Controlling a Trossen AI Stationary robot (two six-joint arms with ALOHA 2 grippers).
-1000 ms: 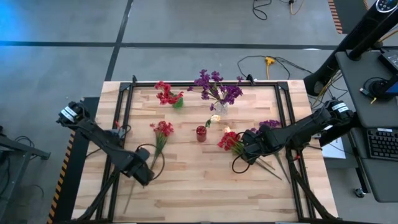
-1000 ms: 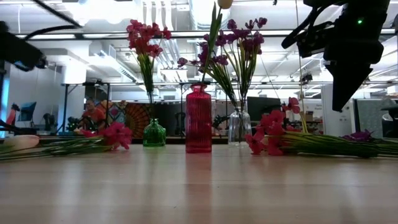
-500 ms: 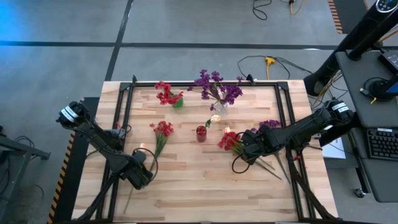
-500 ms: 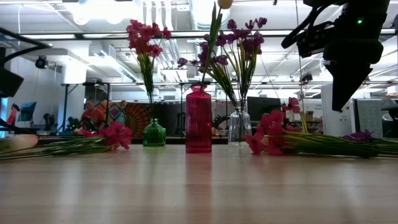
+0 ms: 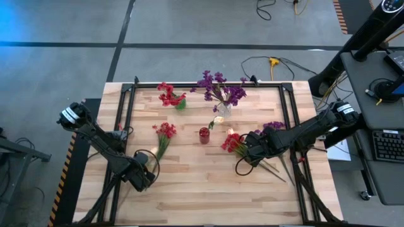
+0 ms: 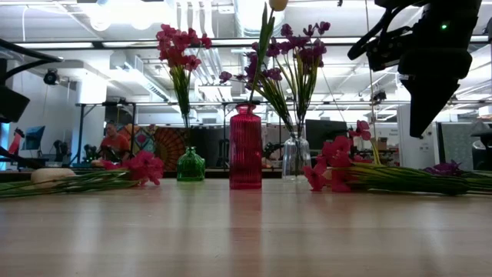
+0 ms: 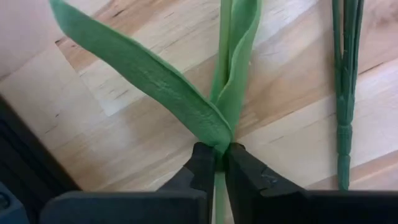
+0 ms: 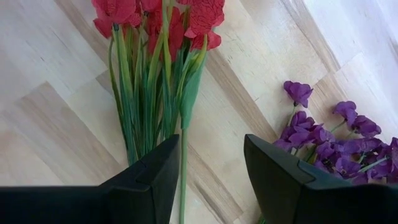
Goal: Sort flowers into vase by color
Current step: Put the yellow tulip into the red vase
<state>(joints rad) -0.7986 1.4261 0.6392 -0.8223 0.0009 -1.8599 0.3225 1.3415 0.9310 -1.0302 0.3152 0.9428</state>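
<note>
A cream-yellow flower lies on the table at the near left. My left gripper is shut on its green stem; it shows in the high view too. Beside it lies a red flower sprig, whose stem rests on the wood. A green vase holds red flowers, a red vase a cream one, a clear vase purple ones. My right gripper hangs open above a lying bunch of red flowers, with a purple sprig beside it. My left gripper pinches the cream flower's thin stem between its two fingertips, just where two long green leaves branch off. The fingers come from above, pointing down, one on each side of the stem. The flower lies flat along the table.
The three vases stand in a loose row at the table's far middle. A black frame runs along the table's left, right and far sides. Bare wood stretches across the near middle.
My left gripper has gone down to the table and a little toward its left edge, over the lying stems. The cream blossom has shifted a little toward the table's right, still lying flat.
</note>
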